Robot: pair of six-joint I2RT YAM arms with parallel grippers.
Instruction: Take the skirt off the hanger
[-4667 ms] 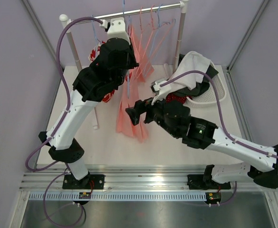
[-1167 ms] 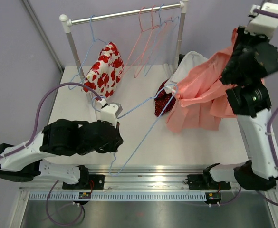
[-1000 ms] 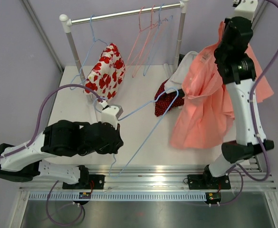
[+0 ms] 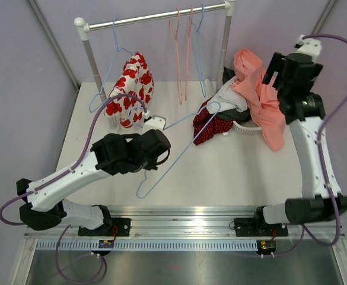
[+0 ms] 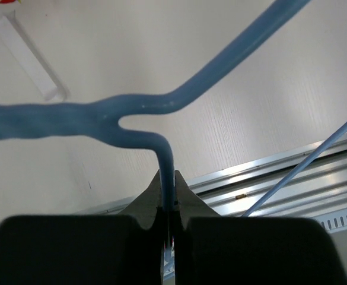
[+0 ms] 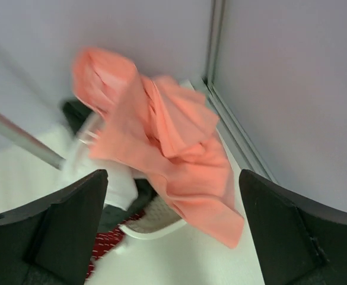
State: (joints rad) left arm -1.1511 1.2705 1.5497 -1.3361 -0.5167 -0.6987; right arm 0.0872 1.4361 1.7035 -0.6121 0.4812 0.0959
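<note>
The pink skirt (image 4: 262, 101) is off the hanger and lies crumpled over the pile at the white basket (image 4: 247, 127) at the back right. It looks blurred in the right wrist view (image 6: 173, 136), with the basket rim (image 6: 155, 228) below it. My right gripper (image 4: 280, 77) is above it, open and empty, its jaws wide apart (image 6: 170, 178). My left gripper (image 4: 154, 168) is shut on the bare blue wire hanger (image 4: 185, 148), which slants over the table's middle. In the left wrist view the jaws (image 5: 168, 178) pinch the hanger's wire (image 5: 164, 148).
A clothes rack (image 4: 155, 18) spans the back, with several empty hangers (image 4: 188, 53) and a red-and-white floral garment (image 4: 131, 83) hanging at the left. A white garment (image 4: 232, 98) and a red dotted garment (image 4: 212, 124) lie by the basket. A metal rail (image 5: 292, 172) runs along the near edge.
My right gripper carried the skirt off the hanger, swung to the back right and let it go over the basket. My left arm shifted down and toward the near edge with the hanger.
</note>
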